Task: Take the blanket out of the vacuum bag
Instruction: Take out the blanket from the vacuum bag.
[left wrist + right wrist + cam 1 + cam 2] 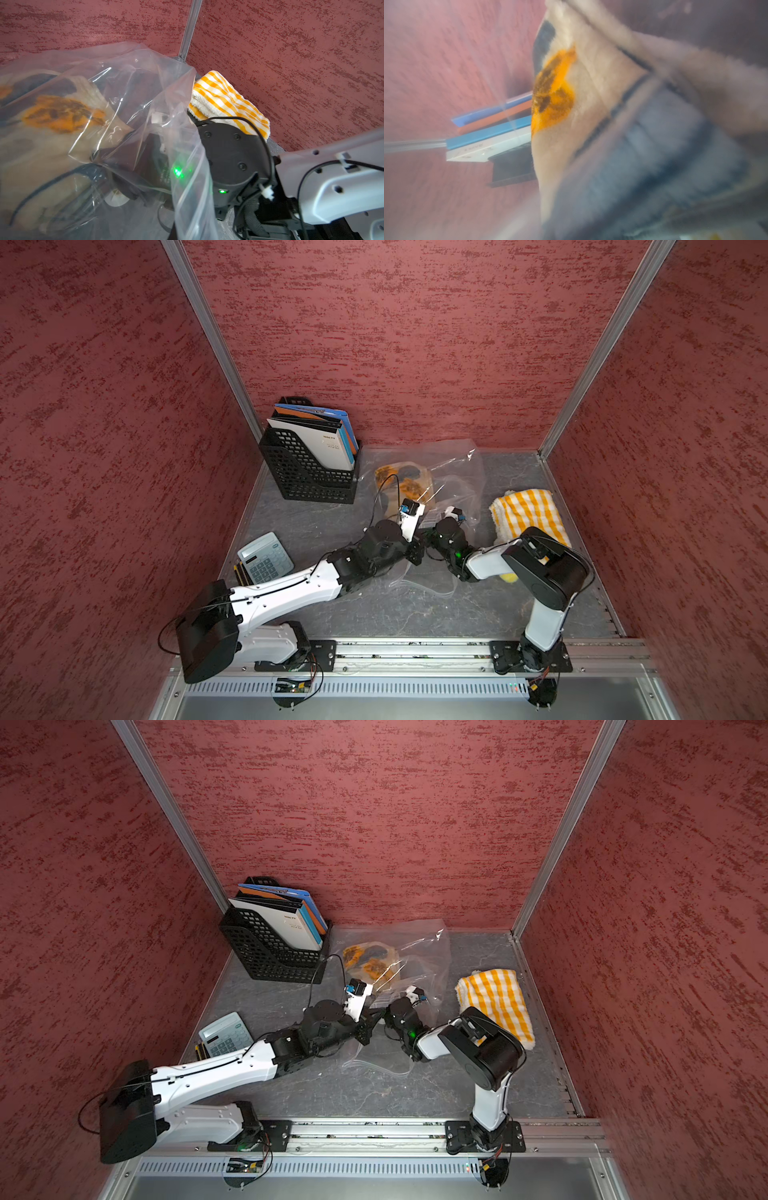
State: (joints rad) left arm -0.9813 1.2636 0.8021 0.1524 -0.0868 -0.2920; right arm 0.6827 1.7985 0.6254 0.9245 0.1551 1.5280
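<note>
Just beyond my two pairs of jaws, the blanket (405, 485) is lying inside the vacuum bag (461, 472).

I am holding both pairs of jaws pressed together, close beside each other over the bag's open end. Whether either is pinching film or fleece I cannot tell, as neither wrist view is showing the tips. My right arm (228, 155) appears to be reaching in under the plastic, so the right jaws are sitting nearer the blanket than the left jaws. The bag's long axis is running straight away from the jaws, mouth at my end and blanket bunched toward the closed far end. I am judging the coming pull as one drawn back along that line, with the left jaws anchoring the mouth.
</note>
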